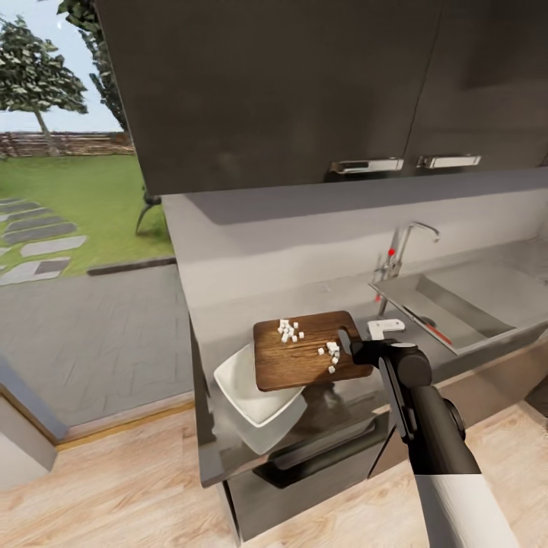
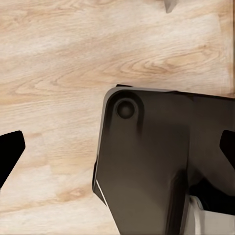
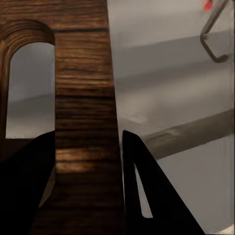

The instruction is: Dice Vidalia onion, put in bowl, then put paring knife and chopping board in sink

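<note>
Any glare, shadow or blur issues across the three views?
Head view: soft overall, shadow band under the cabinets, countertop glossy. Right wrist view: chopping board sharp, right hand fingers silhouetted black. Left wrist view: floor evenly lit, no glare.

Soft, even daylight; slightly blurred renders, faint shadow beneath the cabinets [image 1: 304,84].

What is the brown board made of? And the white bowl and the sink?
The chopping board looks like dark wood: brown grain lines run across it, clear in the right wrist view. The bowl is smooth, plain white, perhaps ceramic or plastic; I cannot tell which. The sink looks like brushed steel: grey with a dull shine.
</note>
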Controlling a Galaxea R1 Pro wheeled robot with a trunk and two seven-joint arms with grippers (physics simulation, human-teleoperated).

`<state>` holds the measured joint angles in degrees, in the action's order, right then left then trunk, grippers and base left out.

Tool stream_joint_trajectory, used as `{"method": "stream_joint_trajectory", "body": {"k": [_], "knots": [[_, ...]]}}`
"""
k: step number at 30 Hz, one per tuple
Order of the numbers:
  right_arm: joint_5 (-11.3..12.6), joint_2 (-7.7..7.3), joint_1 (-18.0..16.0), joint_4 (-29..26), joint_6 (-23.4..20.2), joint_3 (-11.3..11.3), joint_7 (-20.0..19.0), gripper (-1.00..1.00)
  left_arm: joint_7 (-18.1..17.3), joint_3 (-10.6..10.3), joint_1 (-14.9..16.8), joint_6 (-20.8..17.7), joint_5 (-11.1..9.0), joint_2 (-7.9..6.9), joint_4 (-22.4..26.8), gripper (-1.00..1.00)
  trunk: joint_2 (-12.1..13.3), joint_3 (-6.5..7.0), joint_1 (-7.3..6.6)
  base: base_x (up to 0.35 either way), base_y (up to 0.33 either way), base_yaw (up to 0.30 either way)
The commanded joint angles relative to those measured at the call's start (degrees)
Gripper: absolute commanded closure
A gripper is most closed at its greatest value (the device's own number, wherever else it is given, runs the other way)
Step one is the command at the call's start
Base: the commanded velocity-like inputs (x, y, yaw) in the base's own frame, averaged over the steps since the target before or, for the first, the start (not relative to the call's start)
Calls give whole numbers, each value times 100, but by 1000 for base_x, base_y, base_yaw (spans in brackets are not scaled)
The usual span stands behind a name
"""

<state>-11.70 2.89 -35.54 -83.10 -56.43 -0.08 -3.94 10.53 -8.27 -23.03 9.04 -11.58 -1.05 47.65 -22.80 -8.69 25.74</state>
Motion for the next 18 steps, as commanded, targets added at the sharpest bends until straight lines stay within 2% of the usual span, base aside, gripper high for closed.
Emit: {"method": "stream_joint_trajectory", "body": {"k": [1,18], "knots": [[-56,4,-6,-4,-26,0,-39,100,47,-40,0,18,-55,-9,4,-100,-12,-4,4,-6,0,-199],[-70,9,-6,-3,-26,0,-38,100,46,-43,0,18,-55,-9,-2,-100,-12,108,4,-48,5,-199]]}}
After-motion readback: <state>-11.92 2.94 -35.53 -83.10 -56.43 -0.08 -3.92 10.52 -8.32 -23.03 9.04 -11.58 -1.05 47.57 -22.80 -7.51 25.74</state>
